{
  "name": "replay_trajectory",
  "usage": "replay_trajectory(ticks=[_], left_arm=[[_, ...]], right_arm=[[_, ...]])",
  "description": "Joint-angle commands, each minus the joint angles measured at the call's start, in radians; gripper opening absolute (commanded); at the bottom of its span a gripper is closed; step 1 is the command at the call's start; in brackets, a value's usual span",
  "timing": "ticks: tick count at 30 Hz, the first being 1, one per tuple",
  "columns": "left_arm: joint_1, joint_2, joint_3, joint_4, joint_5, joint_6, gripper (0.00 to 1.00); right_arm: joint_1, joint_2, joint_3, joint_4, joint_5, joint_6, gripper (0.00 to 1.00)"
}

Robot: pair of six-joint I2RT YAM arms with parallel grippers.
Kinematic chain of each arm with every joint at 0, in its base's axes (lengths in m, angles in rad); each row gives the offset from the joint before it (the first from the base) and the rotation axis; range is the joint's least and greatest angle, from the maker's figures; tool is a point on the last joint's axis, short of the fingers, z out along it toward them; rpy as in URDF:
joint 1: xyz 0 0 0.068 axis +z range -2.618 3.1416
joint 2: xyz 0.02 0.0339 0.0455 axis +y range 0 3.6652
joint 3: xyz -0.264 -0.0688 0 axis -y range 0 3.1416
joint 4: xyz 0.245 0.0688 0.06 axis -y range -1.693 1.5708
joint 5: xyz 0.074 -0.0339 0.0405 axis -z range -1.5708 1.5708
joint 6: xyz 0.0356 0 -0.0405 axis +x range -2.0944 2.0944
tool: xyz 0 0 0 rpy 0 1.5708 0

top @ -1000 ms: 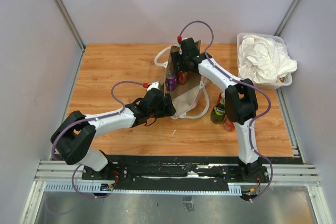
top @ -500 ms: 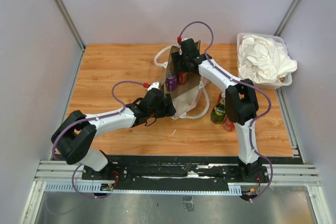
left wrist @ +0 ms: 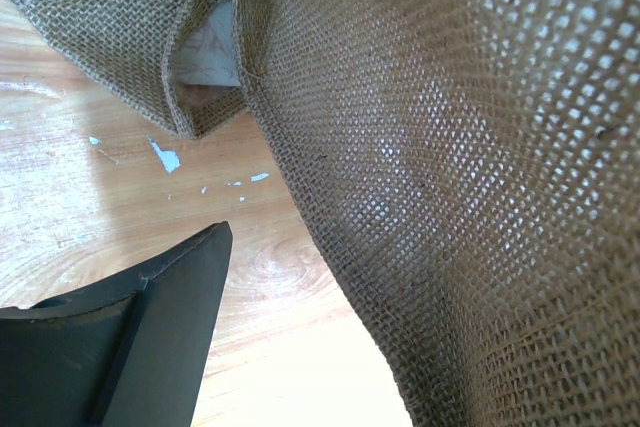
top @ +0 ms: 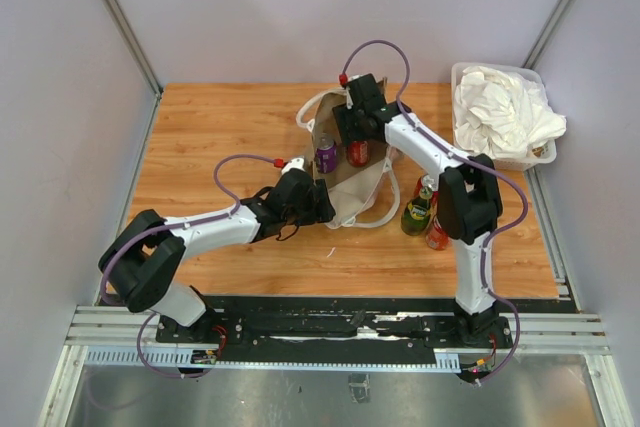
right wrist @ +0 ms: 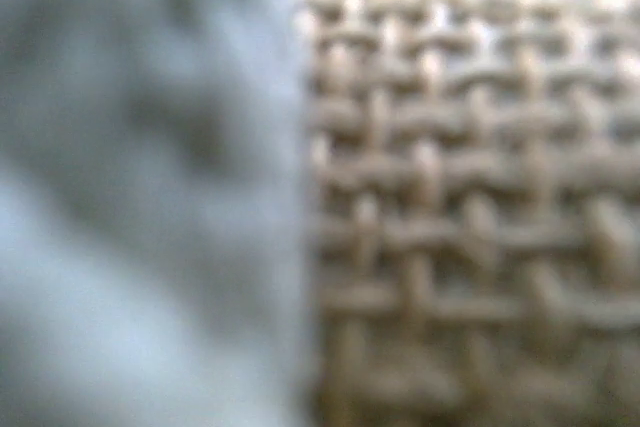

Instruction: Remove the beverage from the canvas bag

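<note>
- Top view: canvas bag [top: 352,185] sits mid-frame on the wooden table [top: 220,127], slumped, its mouth gaping up toward the camera; one white rope handle [top: 304,113] loops off its upper left, another [top: 386,211] off its lower right
- Two drinks stand inside the bag's mouth, just beside each other: purple can [top: 326,156] on the left, red can [top: 357,153] on the right; both upright
- Right gripper [top: 355,132] reaches into the bag from the upper side, right above the red can and seemingly touching its top; how wide the claw stands, and whether it has the can, I cannot tell
- Right wrist view: blurred, very close; coarse tan weave [right wrist: 470,197] fills the right half, a soft grey-blue smear the left; no fingers to be made out
- Left gripper [top: 318,203] sits against the bag's lower left edge; grip not readable from above
- Left wrist view: one dark finger [left wrist: 130,347] at lower left over the wood; burlap [left wrist: 450,197] drapes across the top and right, hiding the other finger; claw's opening cannot be told; a pale patch [left wrist: 205,47] shows inside a fold at upper left
- Right of the bag, partly behind the right arm: green bottle [top: 415,215] and red cans [top: 436,237], outside the bag
- Upper right: clear bin [top: 470,72] with white cloth [top: 505,112], well apart from the bag
</note>
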Motion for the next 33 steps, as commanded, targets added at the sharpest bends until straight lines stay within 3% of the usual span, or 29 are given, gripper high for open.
replay_trajectory(ticks=[1, 16, 28, 33], left_arm=[[-0.005, 0.037, 0.015, -0.039, -0.034, 0.021, 0.81], [-0.003, 0.051, 0.047, -0.039, -0.054, 0.027, 0.81], [0.039, 0.080, 0.084, -0.042, -0.062, 0.043, 0.81], [0.084, 0.086, 0.088, -0.037, -0.052, 0.051, 0.81]], right_arm=[[0.018, -0.139, -0.004, -0.055, 0.015, -0.070, 0.01], [0.103, -0.478, -0.093, -0.123, 0.063, -0.099, 0.01], [0.243, -0.938, -0.462, -0.224, 0.174, 0.020, 0.01], [0.282, -1.059, -0.565, -0.282, 0.177, 0.085, 0.01]])
